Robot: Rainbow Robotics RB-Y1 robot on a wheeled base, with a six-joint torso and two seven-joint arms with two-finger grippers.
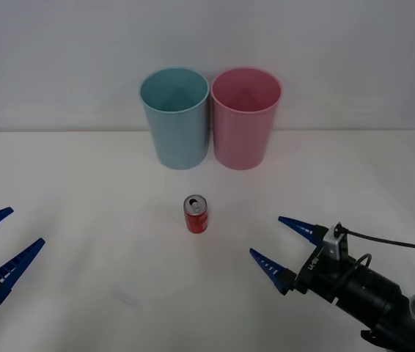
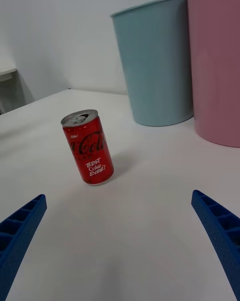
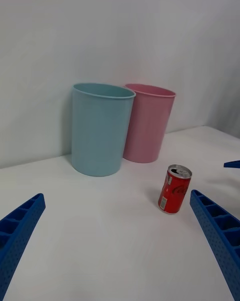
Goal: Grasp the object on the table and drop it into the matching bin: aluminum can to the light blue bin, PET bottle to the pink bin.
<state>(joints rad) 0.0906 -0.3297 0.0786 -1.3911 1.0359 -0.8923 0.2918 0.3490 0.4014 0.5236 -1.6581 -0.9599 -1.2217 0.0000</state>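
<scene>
Aluminum can [image 1: 196,214] upright, path unobstructed; right gripper [image 1: 272,246] near, spread (left gripper [image 1: 1,246] likewise).

Red can [image 1: 196,214] upright on white table [image 1: 83,191], light blue bin [image 1: 176,117] touching pink bin [image 1: 245,117] behind

Plain white wall [image 1: 339,44] behind, black cable [image 1: 391,240] at right

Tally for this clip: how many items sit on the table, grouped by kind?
Bins: 2, the light blue bin and the pink bin
Cans: 1, the red aluminum can, upright
Total: 3 on the table
</scene>
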